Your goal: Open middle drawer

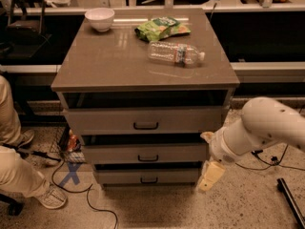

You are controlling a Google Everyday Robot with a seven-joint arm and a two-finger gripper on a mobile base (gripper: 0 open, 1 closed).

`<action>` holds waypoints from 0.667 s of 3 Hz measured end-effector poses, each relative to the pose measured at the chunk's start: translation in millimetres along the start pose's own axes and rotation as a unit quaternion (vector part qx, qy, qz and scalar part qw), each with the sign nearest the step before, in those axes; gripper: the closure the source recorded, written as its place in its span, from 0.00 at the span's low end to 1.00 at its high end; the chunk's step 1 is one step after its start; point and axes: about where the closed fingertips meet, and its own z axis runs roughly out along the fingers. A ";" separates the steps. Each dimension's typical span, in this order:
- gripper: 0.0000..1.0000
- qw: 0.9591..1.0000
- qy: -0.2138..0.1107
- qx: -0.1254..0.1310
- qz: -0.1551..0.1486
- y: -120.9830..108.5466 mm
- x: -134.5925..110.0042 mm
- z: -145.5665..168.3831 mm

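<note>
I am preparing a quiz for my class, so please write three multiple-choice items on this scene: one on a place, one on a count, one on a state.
1. Where is the hand?
A) on top of the cabinet
B) just right of the middle drawer
C) left of the cabinet

2. How many drawer handles show?
A) two
B) three
C) five

3. How is the water bottle?
A) upright
B) lying on its side
C) in the hand

Key: 1 B, it hangs at the cabinet's right edge; 2 B, one black bar per front; 3 B, it lies flat on the top.
</note>
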 end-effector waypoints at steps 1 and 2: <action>0.00 1.000 0.013 0.012 -0.019 -6.6 12.6 70.0; 0.00 0.999 0.004 0.039 -0.022 -20.5 8.5 71.1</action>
